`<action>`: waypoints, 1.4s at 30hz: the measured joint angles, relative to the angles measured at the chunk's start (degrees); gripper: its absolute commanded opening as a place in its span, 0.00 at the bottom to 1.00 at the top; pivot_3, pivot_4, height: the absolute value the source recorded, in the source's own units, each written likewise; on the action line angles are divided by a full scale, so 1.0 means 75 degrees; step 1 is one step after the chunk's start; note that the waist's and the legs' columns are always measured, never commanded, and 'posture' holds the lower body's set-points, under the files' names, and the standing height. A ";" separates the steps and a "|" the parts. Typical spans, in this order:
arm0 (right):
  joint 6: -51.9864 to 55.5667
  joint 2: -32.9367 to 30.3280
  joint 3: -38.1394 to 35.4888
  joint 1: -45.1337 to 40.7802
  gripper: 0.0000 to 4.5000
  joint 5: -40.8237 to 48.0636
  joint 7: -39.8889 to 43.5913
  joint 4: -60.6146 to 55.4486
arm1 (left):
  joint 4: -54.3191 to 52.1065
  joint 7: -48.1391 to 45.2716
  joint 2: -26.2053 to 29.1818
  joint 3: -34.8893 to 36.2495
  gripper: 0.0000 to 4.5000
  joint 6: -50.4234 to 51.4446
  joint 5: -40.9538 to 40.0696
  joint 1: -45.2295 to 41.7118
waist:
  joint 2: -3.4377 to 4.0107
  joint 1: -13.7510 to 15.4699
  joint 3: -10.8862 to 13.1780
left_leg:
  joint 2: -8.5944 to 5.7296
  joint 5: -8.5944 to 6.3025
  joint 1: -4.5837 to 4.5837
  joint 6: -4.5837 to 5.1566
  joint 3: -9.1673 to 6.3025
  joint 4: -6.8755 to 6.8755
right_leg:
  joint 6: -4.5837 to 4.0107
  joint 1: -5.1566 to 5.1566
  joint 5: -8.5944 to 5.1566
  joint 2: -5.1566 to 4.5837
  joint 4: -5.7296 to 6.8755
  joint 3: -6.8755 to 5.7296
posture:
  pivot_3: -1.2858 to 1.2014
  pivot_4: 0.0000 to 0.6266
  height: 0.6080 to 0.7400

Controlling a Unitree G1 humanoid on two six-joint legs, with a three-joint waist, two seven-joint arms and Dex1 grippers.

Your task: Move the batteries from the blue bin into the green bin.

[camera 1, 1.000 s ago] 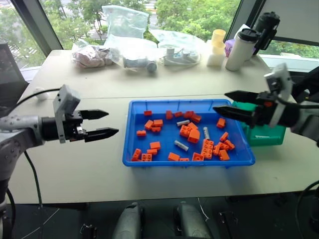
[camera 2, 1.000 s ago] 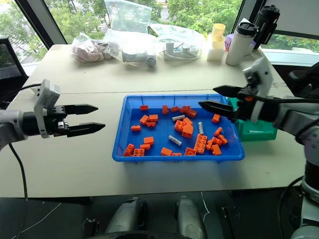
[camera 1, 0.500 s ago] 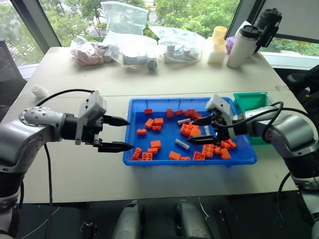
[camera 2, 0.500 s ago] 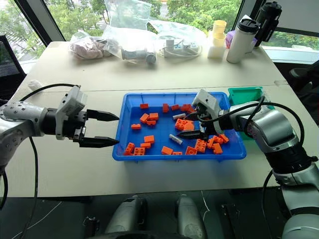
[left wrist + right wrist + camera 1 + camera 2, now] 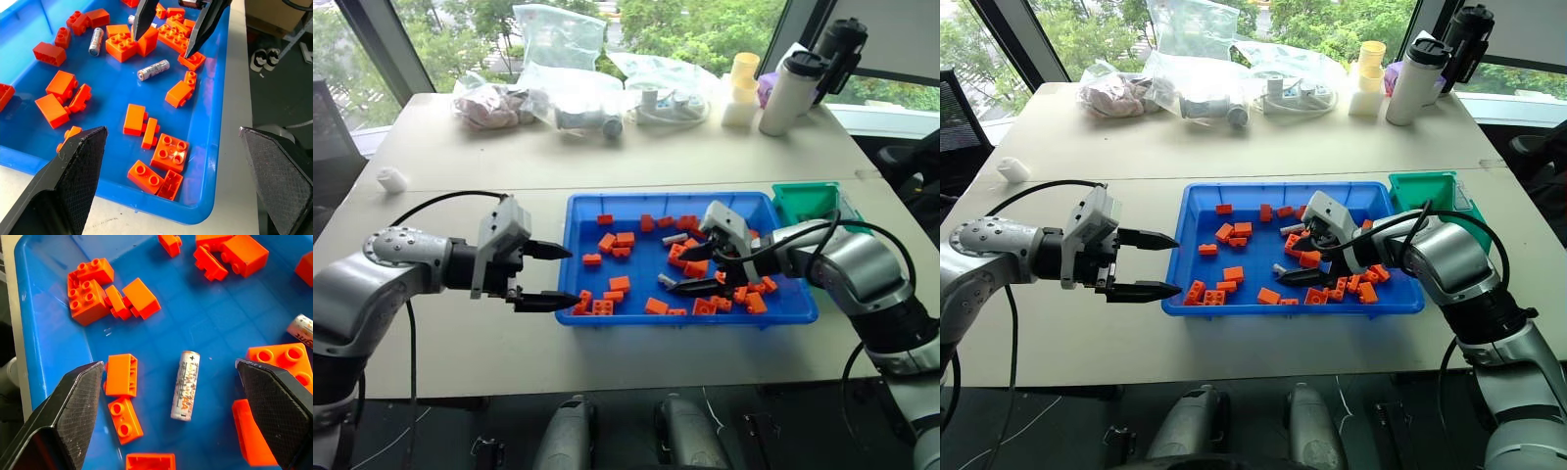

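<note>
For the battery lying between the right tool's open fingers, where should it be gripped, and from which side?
Grip the battery across its middle, coming straight down from above. It lies flat on the blue bin floor, its long sides bare, an orange brick close on one flank. The open right tool already straddles it crosswise.

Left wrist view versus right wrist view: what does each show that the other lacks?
Left wrist view: the open left gripper, and the right gripper from outside, jaws open. Right wrist view: the print on the slim silver battery between that gripper's fingers. Shared: that battery, the shallow bright-blue plastic tray, orange plastic bricks.
</note>
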 measured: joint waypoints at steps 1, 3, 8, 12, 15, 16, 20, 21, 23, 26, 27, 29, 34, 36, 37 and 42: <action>-0.0030 0.0000 0.0054 0.0000 0.99 -0.0048 0.0029 0.0002 | 0.0004 0.0002 0.0000 0.0000 1.00 0.0002 0.0000 -0.0002 | 0.0000 0.0000 0.0000 | 0.0000 0.0000 0.0000 0.0000 0.0000 0.0000 | 0.0000 0.0000 0.0000 0.0000 0.0000 0.0000 | 0.52 0.24 1.00; -0.0284 -0.0030 0.0275 0.0007 0.99 -0.0309 0.0141 -0.0005 | 0.0008 0.0002 0.0001 0.0000 1.00 0.0002 0.0001 -0.0012 | 0.0000 -0.0004 0.0000 | -0.0001 0.0000 0.0000 0.0000 0.0001 0.0000 | 0.0000 0.0000 0.0000 0.0000 0.0000 0.0000 | 0.52 0.24 1.00; -0.0692 0.0130 0.0881 0.0033 0.94 -0.1005 0.0160 0.0223 | 0.0015 0.0004 0.0008 -0.0001 1.00 0.0007 0.0038 -0.0027 | -0.0001 -0.0008 -0.0001 | 0.0000 0.0000 0.0001 0.0000 0.0000 0.0000 | 0.0000 0.0000 0.0000 0.0001 0.0001 0.0000 | 0.52 0.24 1.00; -0.0825 0.0481 0.1020 -0.0127 0.59 -0.1414 -0.0049 0.0654 | 0.0010 0.0013 0.0008 -0.0002 1.00 0.0009 0.0110 -0.0047 | 0.0000 -0.0016 -0.0001 | 0.0001 0.0000 0.0004 -0.0001 -0.0001 0.0000 | 0.0000 0.0001 0.0000 0.0006 0.0003 0.0000 | 0.52 0.24 1.00; -0.0946 0.0482 0.1025 -0.0147 0.23 -0.1686 -0.0065 0.0756 | 0.0011 0.0018 0.0009 -0.0002 1.00 0.0016 0.0120 -0.0044 | -0.0002 0.0000 -0.0002 | -0.0001 0.0000 0.0004 -0.0001 0.0000 0.0000 | 0.0000 0.0003 0.0000 0.0002 0.0002 0.0000 | 0.52 0.24 1.00; -0.0965 0.0492 0.1033 -0.0146 0.11 -0.1740 -0.0058 0.0758 | 0.0011 0.0020 0.0009 -0.0002 1.00 0.0017 0.0120 -0.0044 | -0.0002 0.0002 -0.0002 | -0.0002 0.0000 0.0004 -0.0001 0.0000 0.0000 | 0.0000 0.0004 0.0000 0.0001 0.0002 0.0000 | 0.52 0.24 1.00; -0.0993 0.0528 0.1024 -0.0141 0.01 -0.1828 0.0000 0.0740 | 0.0009 0.0031 0.0008 -0.0002 1.00 0.0030 0.0120 -0.0044 | -0.0002 -0.0005 -0.0002 | -0.0001 0.0000 0.0005 -0.0001 -0.0001 0.0000 | 0.0000 0.0003 0.0000 0.0002 0.0003 0.0000 | 0.52 0.24 1.00; -0.0995 0.0528 0.1020 -0.0138 0.01 -0.1839 0.0007 0.0735 | 0.0009 0.0035 0.0008 -0.0002 1.00 0.0032 0.0120 -0.0044 | -0.0002 -0.0007 -0.0002 | -0.0001 0.0000 0.0005 0.0000 -0.0001 0.0000 | 0.0000 0.0003 0.0000 0.0002 0.0003 0.0000 | 0.52 0.24 1.00; -0.0978 0.0528 0.0961 -0.0133 0.01 -0.1837 0.0005 0.0722 | 0.0010 0.0054 0.0003 -0.0002 1.00 0.0032 0.0119 -0.0046 | -0.0001 -0.0006 -0.0002 | -0.0001 0.0000 0.0004 -0.0001 0.0000 0.0000 | 0.0000 0.0003 0.0000 0.0002 0.0003 0.0000 | 0.52 0.24 1.00; -0.0761 0.0665 0.0178 -0.0129 0.01 -0.1465 -0.0178 0.0628 | 0.0032 0.0122 -0.0161 0.0006 1.00 0.0037 0.0099 -0.0120 | 0.0000 0.0007 -0.0001 | -0.0002 0.0001 0.0001 -0.0001 0.0000 0.0000 | 0.0000 0.0001 0.0000 0.0000 0.0003 0.0000 | 0.52 0.24 1.00; -0.0648 0.0738 -0.0256 -0.0165 0.01 -0.1242 -0.0290 0.0535 | 0.0068 0.0163 -0.0268 0.0004 1.00 0.0039 0.0093 -0.0178 | 0.0000 0.0010 -0.0001 | -0.0002 0.0001 0.0000 -0.0001 0.0000 0.0001 | 0.0000 0.0000 0.0000 0.0000 0.0004 0.0000 | 0.52 0.24 1.00; -0.0443 0.0866 -0.1414 -0.0304 0.01 -0.0704 -0.0602 0.0314 | 0.0222 0.0294 -0.0568 -0.0002 1.00 0.0029 0.0093 -0.0390 | 0.0000 0.0030 -0.0001 | -0.0003 0.0001 -0.0001 -0.0001 -0.0003 0.0002 | 0.0001 0.0000 0.0001 -0.0001 0.0005 -0.0001 | 0.52 0.24 1.00; -0.0143 0.0585 -0.3736 -0.0265 0.01 -0.0247 -0.1792 0.0025 | 0.0861 0.0877 -0.1626 -0.0008 1.00 -0.0237 0.0266 -0.1238 | -0.0004 0.0124 -0.0004 | -0.0012 0.0001 -0.0001 -0.0001 -0.0004 0.0002 | 0.0002 0.0008 0.0001 -0.0009 0.0001 -0.0003 | 0.52 0.24 1.00; -0.0170 0.0385 -0.4297 -0.0083 0.01 -0.0372 -0.2288 0.0131 | 0.1037 0.0997 -0.1922 -0.0025 1.00 -0.0315 0.0285 -0.1499 | -0.0004 0.0134 -0.0004 | -0.0012 0.0001 0.0000 -0.0001 0.0000 0.0001 | 0.0002 0.0006 0.0001 -0.0009 0.0001 0.0000 | 0.52 0.24 1.00; -0.0203 0.0276 -0.4493 0.0048 0.01 -0.0475 -0.2494 0.0208 | 0.1083 0.1003 -0.2045 -0.0049 1.00 -0.0331 0.0296 -0.1610 | -0.0004 0.0135 -0.0004 | -0.0011 0.0001 -0.0001 -0.0001 0.0000 0.0001 | 0.0002 0.0006 0.0001 -0.0007 0.0000 0.0001 | 0.52 0.24 1.00; -0.0620 -0.0191 -0.5019 0.1080 0.01 -0.1167 -0.3325 0.0864 | 0.1289 0.0741 -0.2576 -0.0696 1.00 -0.0558 0.0549 -0.2065 | -0.0002 0.0148 -0.0004 | -0.0015 0.0002 0.0002 -0.0002 0.0013 0.0002 | 0.0002 0.0006 0.0001 -0.0006 0.0003 0.0012 | 0.52 0.24 1.00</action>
